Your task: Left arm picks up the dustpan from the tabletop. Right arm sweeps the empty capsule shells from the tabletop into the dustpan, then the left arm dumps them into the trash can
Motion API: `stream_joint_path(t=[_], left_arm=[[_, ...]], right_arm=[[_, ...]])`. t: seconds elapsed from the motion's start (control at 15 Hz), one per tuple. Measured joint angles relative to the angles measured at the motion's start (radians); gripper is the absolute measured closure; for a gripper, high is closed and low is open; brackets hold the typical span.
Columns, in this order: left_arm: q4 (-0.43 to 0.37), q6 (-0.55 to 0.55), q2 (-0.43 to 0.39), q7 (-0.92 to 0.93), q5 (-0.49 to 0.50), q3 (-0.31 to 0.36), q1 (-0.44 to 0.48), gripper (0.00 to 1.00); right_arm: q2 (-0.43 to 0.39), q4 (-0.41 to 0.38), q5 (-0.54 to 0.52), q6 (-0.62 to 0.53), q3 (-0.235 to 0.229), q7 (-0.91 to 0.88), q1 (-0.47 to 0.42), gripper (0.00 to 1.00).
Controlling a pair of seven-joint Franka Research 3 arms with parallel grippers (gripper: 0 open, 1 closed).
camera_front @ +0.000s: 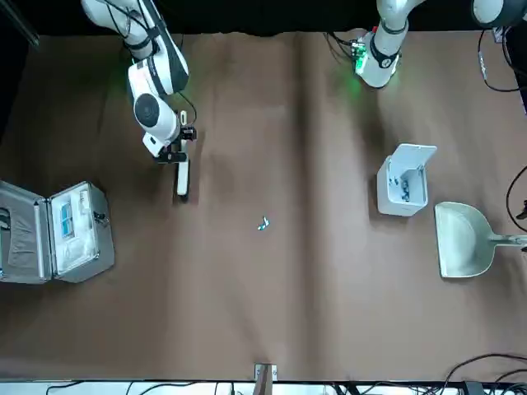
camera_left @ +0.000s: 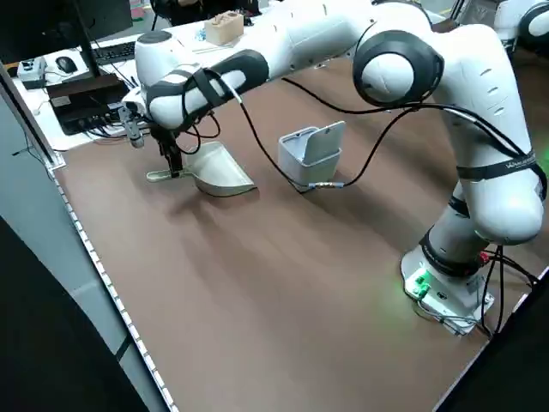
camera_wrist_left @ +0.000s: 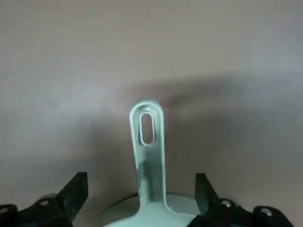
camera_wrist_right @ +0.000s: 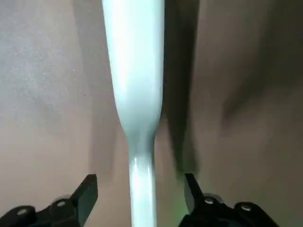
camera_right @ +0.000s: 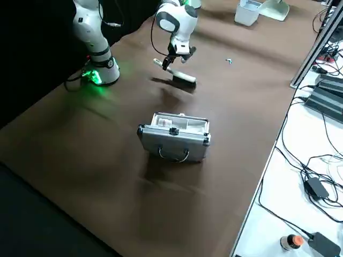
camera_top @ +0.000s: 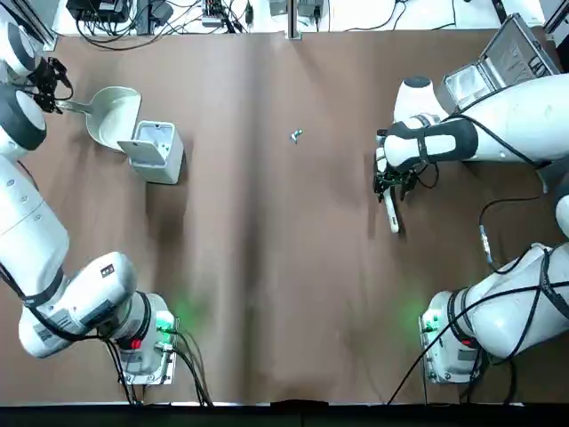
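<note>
The dustpan (camera_wrist_left: 150,156) handle lies directly in front of the left wrist camera, centred between the two fingers (camera_wrist_left: 71,194) of the left gripper (camera_top: 55,86), which stand wide apart on either side without touching it. The dustpan rests flat on the tabletop (camera_top: 267,267) at the far left, its handle pointing toward the left edge and its rounded pan just beside the trash can (camera_top: 157,151). The trash can stands upright with its lid raised; a few small dark bits show inside it in the front view.

The empty capsule shells (camera_top: 296,135) form one tiny cluster near the middle of the tabletop, well apart from both the dustpan and the brush (camera_top: 391,212).

The right gripper (camera_top: 391,184) hangs over the handle end of the brush. In the right wrist view the brush handle runs between the fingers (camera_wrist_right: 85,191), which are spread with a gap on each side. The brush lies on the tabletop, its head toward the robot's side.

An open silver metal case (camera_front: 58,230) stands at the far right corner.
</note>
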Motion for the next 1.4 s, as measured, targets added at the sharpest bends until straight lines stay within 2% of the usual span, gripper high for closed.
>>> stream_joint_path(t=[0.27,0.33,0.93,1.13,1.27,1.33,1.4], left_arm=[[0.019,0.016,0.039,-0.015,0.050,0.017,-0.004,0.00],[0.028,0.016,0.047,-0.015,0.060,0.019,-0.004,0.00],[0.054,0.028,0.085,-0.016,0.087,0.024,-0.007,0.00],[0.055,0.040,0.093,-0.016,0.094,0.026,-0.007,0.00],[0.057,0.044,0.096,-0.016,0.103,0.026,-0.014,0.03],[0.057,0.044,0.097,-0.016,0.106,0.026,-0.019,0.09],[0.058,0.044,0.097,-0.016,0.109,0.026,-0.023,0.10]], right_arm=[[0.017,0.000,0.000,0.003,0.000,0.000,0.008,0.21],[0.022,0.000,0.000,0.003,0.000,0.001,0.008,0.25],[0.053,0.000,0.000,0.009,0.000,0.002,0.009,0.34],[0.057,0.000,0.000,0.011,0.000,0.002,0.009,0.43],[0.060,0.000,0.000,0.013,0.000,0.002,0.009,0.45],[0.060,0.001,0.000,0.013,0.000,0.003,0.009,0.47],[0.061,0.001,0.000,0.013,0.000,0.003,0.009,0.47]])
